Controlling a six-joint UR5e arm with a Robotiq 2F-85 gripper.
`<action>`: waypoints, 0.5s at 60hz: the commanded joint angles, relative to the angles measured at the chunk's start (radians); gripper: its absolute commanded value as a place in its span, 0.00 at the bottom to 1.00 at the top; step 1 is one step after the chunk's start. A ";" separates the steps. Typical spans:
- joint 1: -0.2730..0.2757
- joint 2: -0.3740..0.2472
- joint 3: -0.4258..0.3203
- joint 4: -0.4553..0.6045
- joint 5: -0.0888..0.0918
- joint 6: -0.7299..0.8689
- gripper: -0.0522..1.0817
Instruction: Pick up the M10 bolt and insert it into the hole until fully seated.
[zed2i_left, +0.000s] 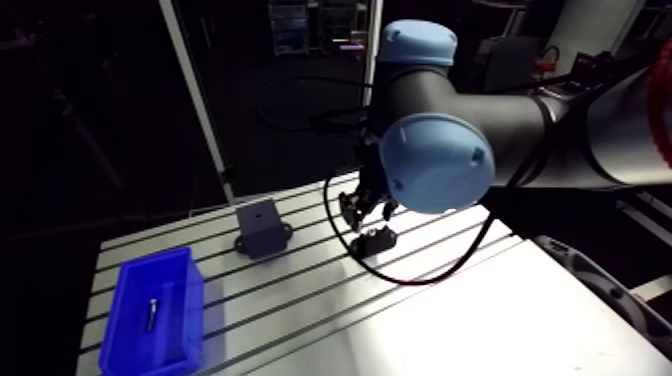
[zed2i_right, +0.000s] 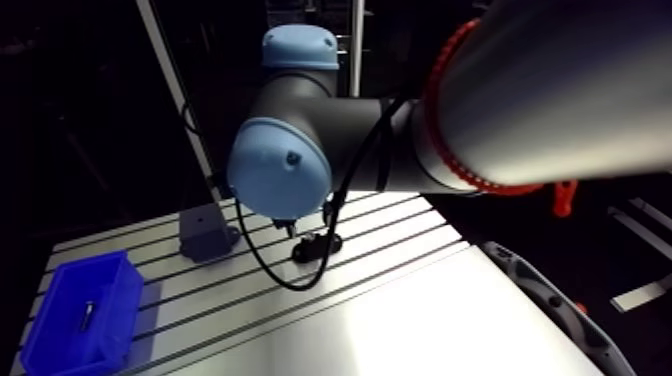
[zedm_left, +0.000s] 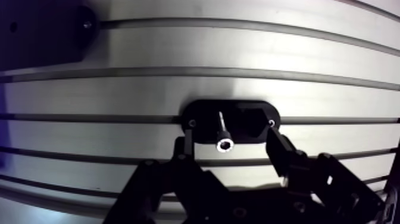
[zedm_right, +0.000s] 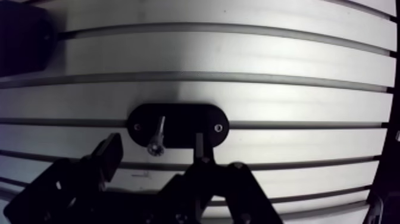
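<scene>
A black oval plate (zedm_left: 244, 119) with two small screws lies across a table slot, right under my gripper (zedm_left: 227, 138). A slim bolt (zedm_left: 222, 131) with a socket head stands up from the plate, leaning slightly, between my fingers (zedm_left: 184, 146) and touching neither. The gripper is open and hangs low over the plate (zed2i_left: 375, 240) in the arm view. A second small bolt (zed2i_left: 150, 315) lies inside the blue bin (zed2i_left: 190, 320) at the table's near left. A grey block (zed2i_left: 262, 226) with a hole in its top stands at the back.
The slotted aluminium table (zed2i_left: 450, 310) runs wide towards the front right. The grey block's dark base (zedm_left: 41, 36) shows ahead of the gripper and off to one side in the wrist view. A slanted white post (zed2i_left: 200, 100) rises behind the table.
</scene>
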 joint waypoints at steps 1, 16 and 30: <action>0.000 0.009 0.001 -0.002 -0.001 0.001 0.39; 0.000 0.015 0.001 -0.002 -0.001 0.001 0.43; 0.000 0.022 0.001 -0.002 -0.003 0.003 0.46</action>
